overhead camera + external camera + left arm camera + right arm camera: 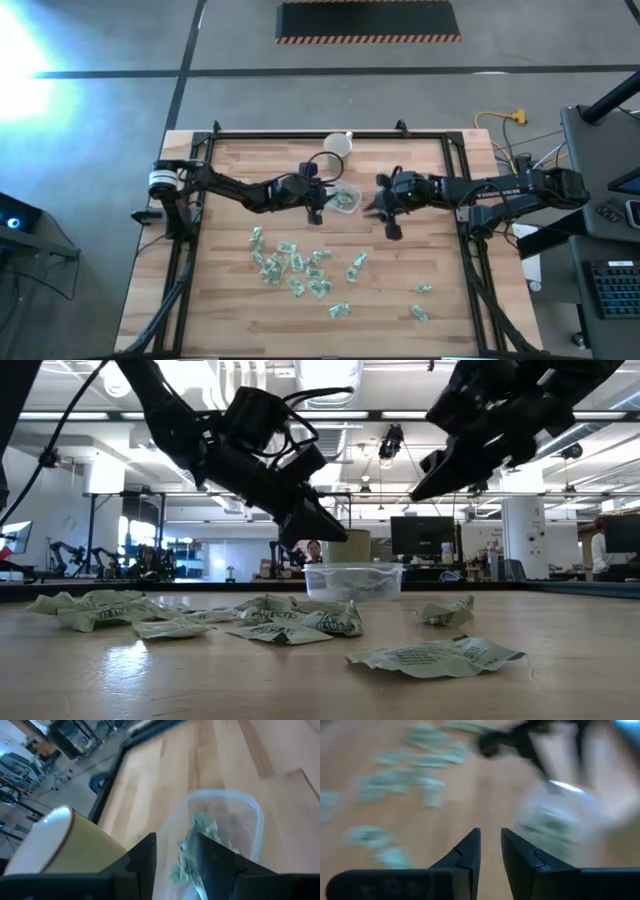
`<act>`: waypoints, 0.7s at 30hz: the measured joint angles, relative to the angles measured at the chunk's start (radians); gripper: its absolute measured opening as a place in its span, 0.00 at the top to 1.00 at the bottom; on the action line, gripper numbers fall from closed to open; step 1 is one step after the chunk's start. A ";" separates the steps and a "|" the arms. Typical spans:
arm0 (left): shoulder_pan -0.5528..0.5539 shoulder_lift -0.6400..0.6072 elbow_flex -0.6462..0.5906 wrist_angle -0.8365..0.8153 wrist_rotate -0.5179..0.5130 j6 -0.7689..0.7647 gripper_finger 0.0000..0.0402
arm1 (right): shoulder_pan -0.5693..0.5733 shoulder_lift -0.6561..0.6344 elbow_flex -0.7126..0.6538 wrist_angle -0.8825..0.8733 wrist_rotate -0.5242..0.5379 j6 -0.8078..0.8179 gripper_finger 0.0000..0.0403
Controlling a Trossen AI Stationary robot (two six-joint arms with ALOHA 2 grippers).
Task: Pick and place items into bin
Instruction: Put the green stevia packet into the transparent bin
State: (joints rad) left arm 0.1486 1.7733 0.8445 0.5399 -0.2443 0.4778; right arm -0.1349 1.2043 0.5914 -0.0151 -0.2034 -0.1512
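Observation:
The clear bin [347, 201] stands on the wooden table between my two grippers and holds pale-green packets [200, 832]. My left gripper [176, 855] hangs open just above the bin's left rim [172, 820], slanting down, with nothing between its fingers. In the low view it [325, 532] stays clear of the bin [352, 582]. My right gripper [490, 850] hovers to the right of the bin [388, 222], high above the table, its fingers a narrow gap apart and holding nothing. Several packets [295, 268] lie flat on the table, nearer the front edge.
A pale cream cup [338, 146] stands at the far edge behind the bin, close to my left gripper [55, 845]. Two more packets [420, 300] lie at the near right. A black frame [460, 180] borders the table. Bare wood lies at the near edge.

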 joint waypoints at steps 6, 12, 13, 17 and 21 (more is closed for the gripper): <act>0.000 -0.009 0.000 -0.089 0.000 -0.006 0.71 | 0.033 0.044 -0.007 0.027 -0.135 0.075 0.81; -0.001 -0.011 0.000 -0.110 0.000 -0.027 0.71 | 0.091 0.138 -0.009 0.094 -0.135 0.090 0.79; -0.001 -0.011 0.000 -0.114 0.000 -0.027 0.71 | 0.099 0.158 -0.009 0.111 -0.135 0.093 0.79; -0.001 -0.011 0.000 -0.114 0.000 -0.027 0.71 | 0.134 0.242 -0.009 0.170 -0.136 0.093 0.76; -0.001 -0.011 0.000 -0.113 0.000 -0.027 0.71 | 0.156 0.307 -0.009 0.191 -0.138 0.125 0.73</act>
State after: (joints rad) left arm 0.1478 1.7626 0.8440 0.4265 -0.2443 0.4503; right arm 0.0212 1.5113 0.5823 0.1756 -0.3415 -0.0257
